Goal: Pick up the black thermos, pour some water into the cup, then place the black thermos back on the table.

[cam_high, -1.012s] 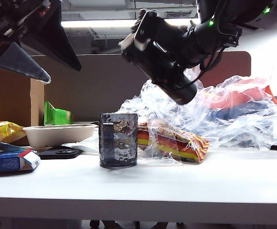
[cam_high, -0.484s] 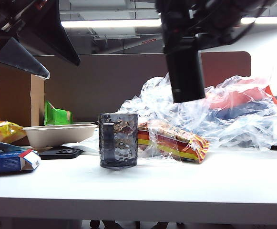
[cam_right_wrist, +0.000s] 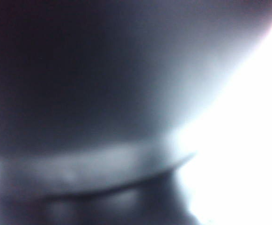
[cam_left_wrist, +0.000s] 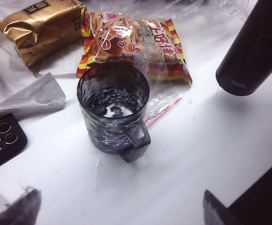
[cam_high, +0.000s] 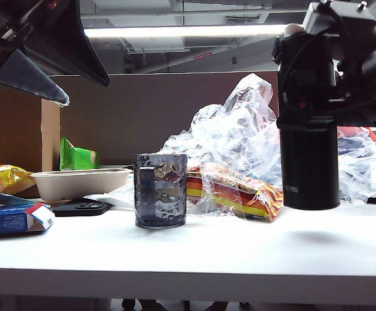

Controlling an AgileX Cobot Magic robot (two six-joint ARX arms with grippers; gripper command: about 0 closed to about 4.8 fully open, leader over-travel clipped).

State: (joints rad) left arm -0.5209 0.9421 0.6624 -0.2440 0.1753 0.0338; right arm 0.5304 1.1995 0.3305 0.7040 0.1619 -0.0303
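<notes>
1. The right gripper [cam_high: 317,84] clamps the black thermos [cam_high: 309,165] upright, its base just above the table [cam_high: 239,253]; its fingers are hidden.
2. The right wrist view is a dark blur.
3. The left gripper [cam_left_wrist: 121,213], jaws wide and cut off at the frame edge, hangs above and to the left of the cup [cam_left_wrist: 113,111].

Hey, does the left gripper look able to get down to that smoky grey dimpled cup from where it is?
Probably yes. The left gripper hangs open above and to the left of the smoky grey dimpled cup, with nothing between them; the black thermos is well off to the right.
</notes>
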